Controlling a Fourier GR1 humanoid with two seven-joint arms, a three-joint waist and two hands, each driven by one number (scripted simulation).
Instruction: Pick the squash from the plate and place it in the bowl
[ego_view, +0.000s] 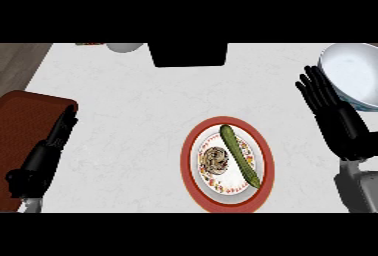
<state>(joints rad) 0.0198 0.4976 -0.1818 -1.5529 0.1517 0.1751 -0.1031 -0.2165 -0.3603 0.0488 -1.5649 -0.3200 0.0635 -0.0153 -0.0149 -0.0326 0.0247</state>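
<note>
Head view shows the pick not yet begun: the squash (239, 155), a long slim dark-green thing that looks much like a cucumber, lies slantwise on the red-rimmed plate (189, 170) near the counter's (133, 100) front edge, beside a small brownish lump of food (215, 159). Right hand (334, 115) hangs wide open, fingers straight, between plate and bowl (354, 70), holding nothing. The pale bowl sits at the counter's far right corner. Left hand (44, 155) rests open at the left edge, over a dark red mat (26, 115). Next, I judge, the right hand must swing left and down over the squash and close across its narrow middle, then carry it back to the bowl.
</note>
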